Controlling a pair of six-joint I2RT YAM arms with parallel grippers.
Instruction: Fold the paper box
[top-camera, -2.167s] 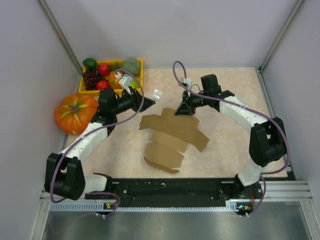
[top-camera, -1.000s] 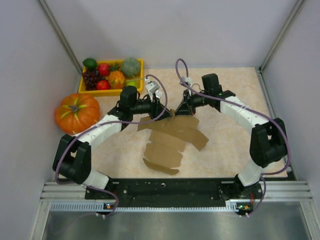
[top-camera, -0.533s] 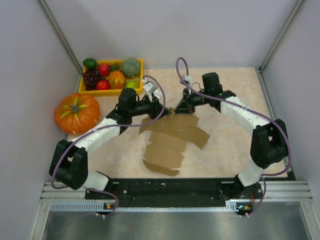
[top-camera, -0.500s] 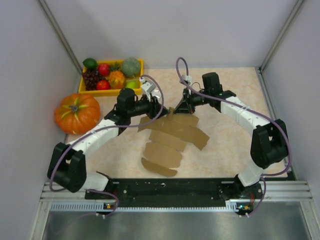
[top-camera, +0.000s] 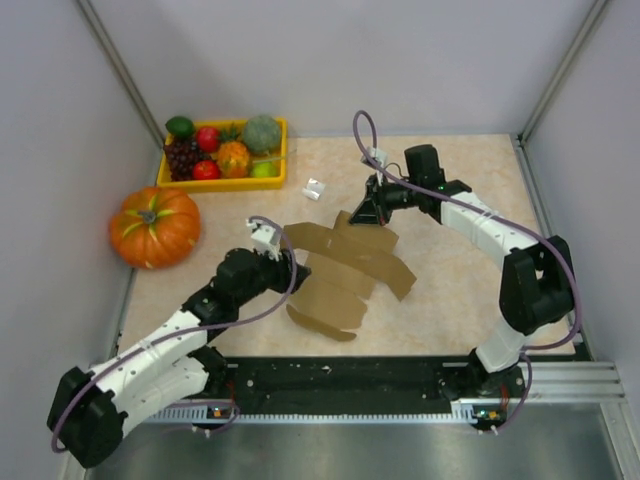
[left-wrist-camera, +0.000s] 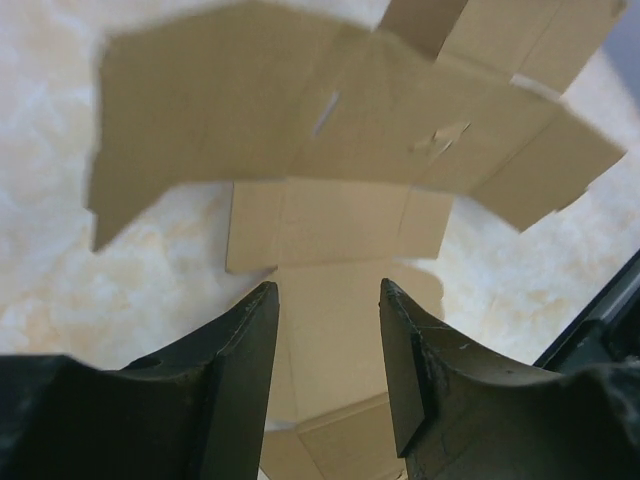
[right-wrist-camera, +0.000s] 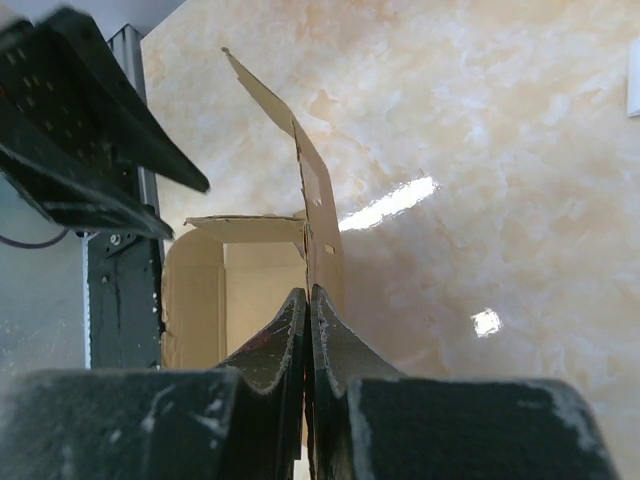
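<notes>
paper box (top-camera: 345, 262) a partly raised cut-out at mid table (top-camera: 455, 175), right gripper (right-wrist-camera: 308, 300) pinching its far flap edge-on, left gripper (left-wrist-camera: 330, 290) spread apart over the near-left panels, gripping nothing

In the top view, the paper box (top-camera: 345, 265) lies spread at the centre of the table (top-camera: 468, 267). A tray (top-camera: 220, 183) holding fruit sits at upper left, with the pumpkin (top-camera: 153, 226) just below it. A small clip-like object (top-camera: 315, 188) lies between tray and box. The right gripper (top-camera: 357, 214) meets the box's upper edge; the left gripper (top-camera: 290, 275) is at its left side.
</notes>
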